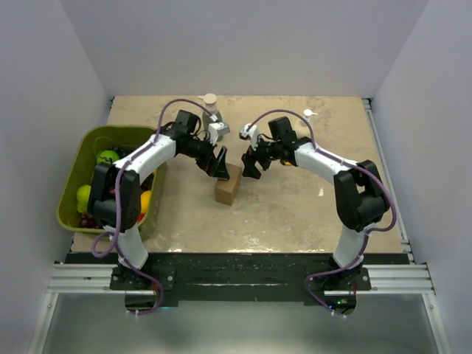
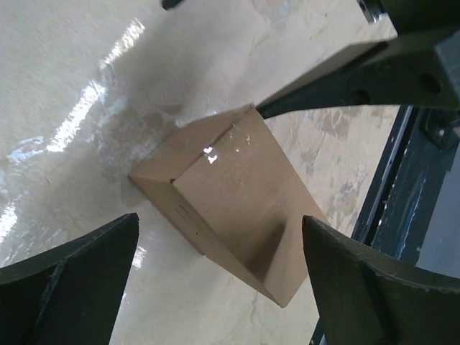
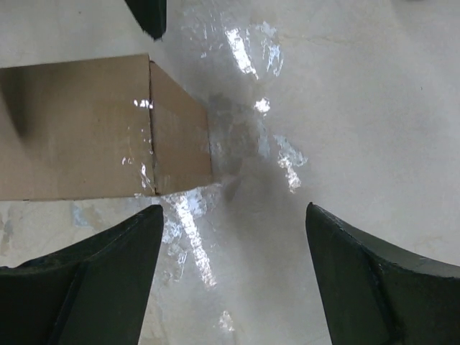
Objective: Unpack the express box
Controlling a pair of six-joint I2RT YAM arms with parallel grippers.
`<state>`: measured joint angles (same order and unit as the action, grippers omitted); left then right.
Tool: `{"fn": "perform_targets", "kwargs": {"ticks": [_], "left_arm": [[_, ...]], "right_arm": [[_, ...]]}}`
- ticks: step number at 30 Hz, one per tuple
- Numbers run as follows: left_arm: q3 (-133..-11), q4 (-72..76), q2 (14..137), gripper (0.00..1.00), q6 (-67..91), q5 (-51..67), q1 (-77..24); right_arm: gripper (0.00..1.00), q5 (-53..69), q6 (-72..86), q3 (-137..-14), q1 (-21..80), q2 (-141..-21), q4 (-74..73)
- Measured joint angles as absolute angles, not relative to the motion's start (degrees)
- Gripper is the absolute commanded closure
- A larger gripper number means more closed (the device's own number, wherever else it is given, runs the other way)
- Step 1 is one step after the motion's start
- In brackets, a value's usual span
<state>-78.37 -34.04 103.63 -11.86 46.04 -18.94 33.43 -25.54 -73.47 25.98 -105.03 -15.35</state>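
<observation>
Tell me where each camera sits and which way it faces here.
Top: above and behind the arm bases, looking down on the table; both arms whole, left hand and right hand flanking the box.
Left wrist: on the left arm, facing down at the box; own open fingers at the bottom.
Right wrist: on the right arm, facing down at the table; own open fingers at the bottom, box upper left.
Shared: all three show the box.

- Small plain brown cardboard box (image 2: 237, 208): lies on the glossy beige marbled table (image 2: 86, 86).
- Left gripper (image 2: 219, 223): dark fingers (image 2: 79, 280) spread wide, flanking the box without contact.
- Dark tapered bar (image 2: 345, 79): its tip meets the box's far corner.
</observation>
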Motion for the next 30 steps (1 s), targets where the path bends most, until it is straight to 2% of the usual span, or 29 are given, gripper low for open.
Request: {"fn": "perform_targets", "kwargs": {"ticks": [5,8,15,20,22,25,30], "left_arm": [[-78.63,-37.06,104.95,0.09,-17.06,44.8,-19.75],[-82.76,-40.73,108.18,0.11,-22.15,46.89,-19.64],[-102.74,-54.13,120.55,0.08,-41.82,50.3,-19.7],[-108.75,-59.88,123.68,0.02,-49.91,50.7,-20.03],[-108.75,-59.77,123.42,0.0,-50.59,50.48,-20.08],[-107.22,-57.71,121.69,0.0,-47.94,48.34,-20.08],[-103.59,-51.35,115.7,0.0,-37.85,42.68,-19.66]], "right_arm": [[0.21,38.72,-25.52,-74.98,25.96,-107.77,-14.37],[0.23,43.03,-25.69,-74.98,26.04,-108.31,-16.29],[0.24,47.59,-28.49,-70.91,27.05,-104.38,-20.53],[0.27,48.75,-31.68,-69.73,29.45,-99.72,-24.82],[0.31,49.32,-32.32,-69.71,29.74,-98.85,-25.91],[0.31,49.52,-31.86,-69.14,28.27,-98.54,-26.3],[0.36,47.51,-27.99,-67.57,21.52,-98.54,-24.45]]}}
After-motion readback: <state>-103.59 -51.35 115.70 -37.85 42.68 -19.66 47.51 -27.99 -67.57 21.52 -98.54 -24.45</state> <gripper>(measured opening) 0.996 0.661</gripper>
